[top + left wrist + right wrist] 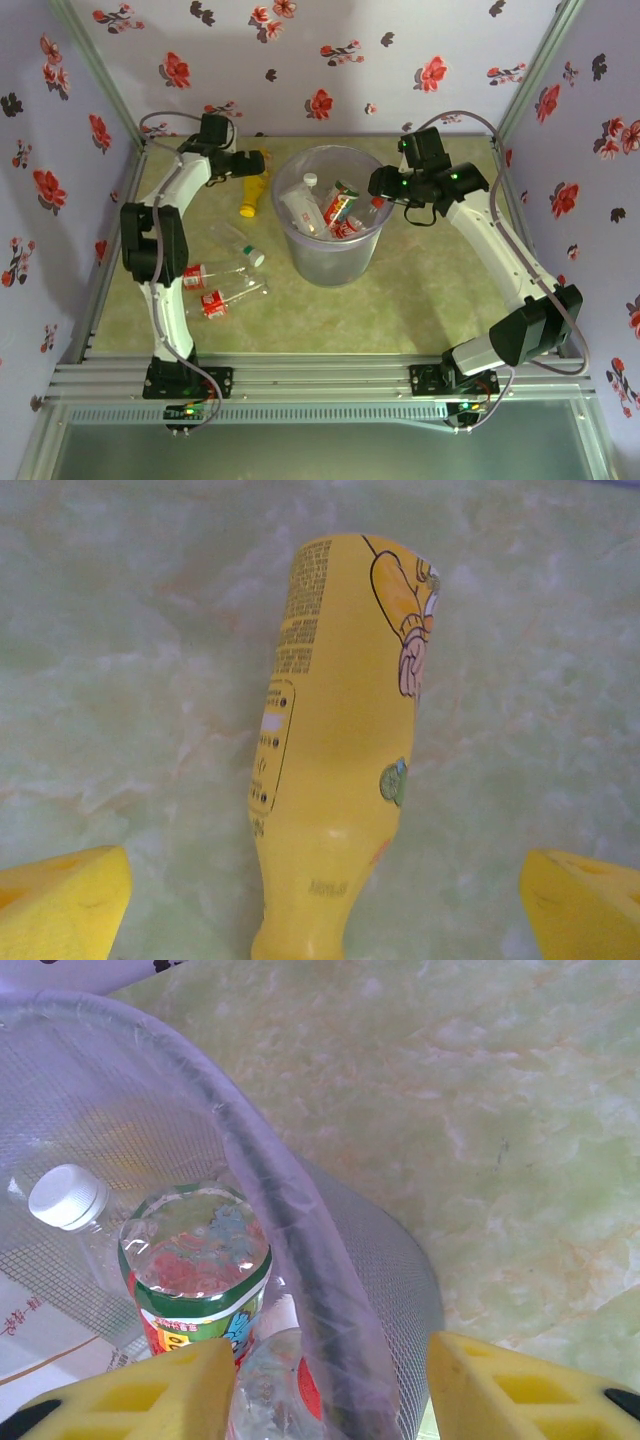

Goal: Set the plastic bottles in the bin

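The bin [300, 250] stands mid-table with several plastic bottles [335, 210] lying inside. My right gripper [384, 186] hovers over its right rim, open, its yellow fingers [130, 1395] astride the rim [250, 1160]. Below them sit a green-and-red-labelled bottle [195, 1255], a red-labelled one [275, 1390] and a white cap [68, 1197]. A yellow bottle [255, 190] lies left of the bin. My left gripper [248, 165] is open over it, with the bottle [335, 730] lying between the wide-apart fingers [60, 905], untouched. Three more bottles [225, 272] lie on the table at the left.
The green marbled tabletop [430, 290] has free room right of and in front of the bin. Flowered walls [60, 120] close in the left, back and right sides. A metal rail [320, 375] with both arm bases runs along the near edge.
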Robot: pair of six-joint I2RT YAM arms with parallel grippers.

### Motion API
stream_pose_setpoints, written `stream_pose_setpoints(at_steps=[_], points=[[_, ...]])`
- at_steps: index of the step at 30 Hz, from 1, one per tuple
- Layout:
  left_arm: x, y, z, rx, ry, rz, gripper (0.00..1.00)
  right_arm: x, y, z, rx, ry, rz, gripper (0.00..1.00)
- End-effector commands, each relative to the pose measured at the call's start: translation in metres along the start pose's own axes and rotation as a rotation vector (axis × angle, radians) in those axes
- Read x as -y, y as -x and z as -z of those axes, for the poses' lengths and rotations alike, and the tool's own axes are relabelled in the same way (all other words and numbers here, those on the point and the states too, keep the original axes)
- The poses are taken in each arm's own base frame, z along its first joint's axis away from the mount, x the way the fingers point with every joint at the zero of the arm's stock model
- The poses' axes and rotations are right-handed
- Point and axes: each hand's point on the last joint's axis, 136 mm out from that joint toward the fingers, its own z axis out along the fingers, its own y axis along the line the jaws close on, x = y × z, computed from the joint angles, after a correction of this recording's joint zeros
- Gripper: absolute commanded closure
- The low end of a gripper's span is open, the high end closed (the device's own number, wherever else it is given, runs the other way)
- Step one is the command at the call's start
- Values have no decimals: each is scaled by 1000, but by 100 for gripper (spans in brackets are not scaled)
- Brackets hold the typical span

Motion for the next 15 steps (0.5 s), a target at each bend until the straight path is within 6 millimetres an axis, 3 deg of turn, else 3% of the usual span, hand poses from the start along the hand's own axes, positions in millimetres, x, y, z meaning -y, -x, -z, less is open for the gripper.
stream_pose_setpoints(at_steps=[1, 8, 15], points=[[5, -12, -24, -69, -6, -45, 0, -6, 2, 3, 21, 23, -2, 45], [7, -23, -53, -129, 1, -56, 5, -5, -1, -1, 14, 27, -7, 45], [5, -30, -62, -143, 14, -47, 31, -5, 0, 2, 22, 28, -9, 45]])
